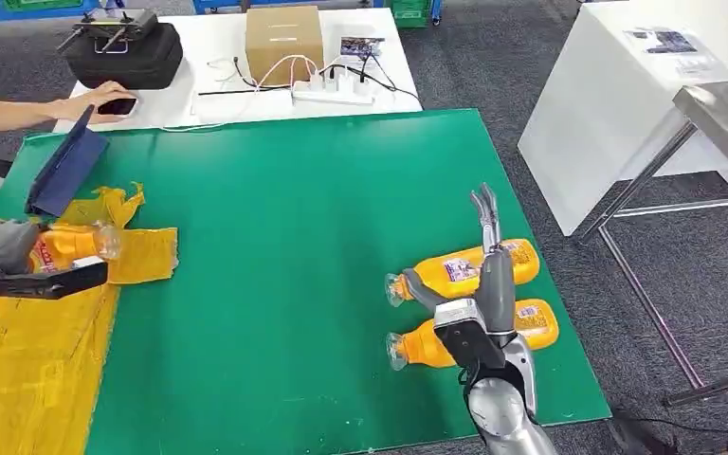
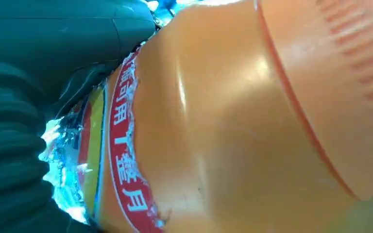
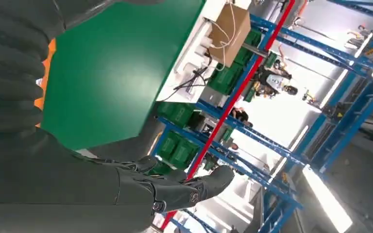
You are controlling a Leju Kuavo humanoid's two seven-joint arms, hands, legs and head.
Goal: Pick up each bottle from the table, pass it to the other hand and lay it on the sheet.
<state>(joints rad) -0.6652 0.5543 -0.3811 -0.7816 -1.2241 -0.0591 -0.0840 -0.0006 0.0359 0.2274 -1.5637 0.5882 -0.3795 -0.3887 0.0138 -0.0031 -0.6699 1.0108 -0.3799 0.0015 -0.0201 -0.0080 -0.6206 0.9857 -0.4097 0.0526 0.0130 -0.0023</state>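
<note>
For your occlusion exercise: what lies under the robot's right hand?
Two orange plastic bottles lie on the green table beneath the open right hand; the arm covers their middles.

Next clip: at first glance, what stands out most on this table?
Two orange bottles lie side by side on the green table at its right, with the right robot hand open above them. At the left, the left robot hand holds a third orange bottle over the yellow sheet. A person's hand rests on the white table behind.
</note>
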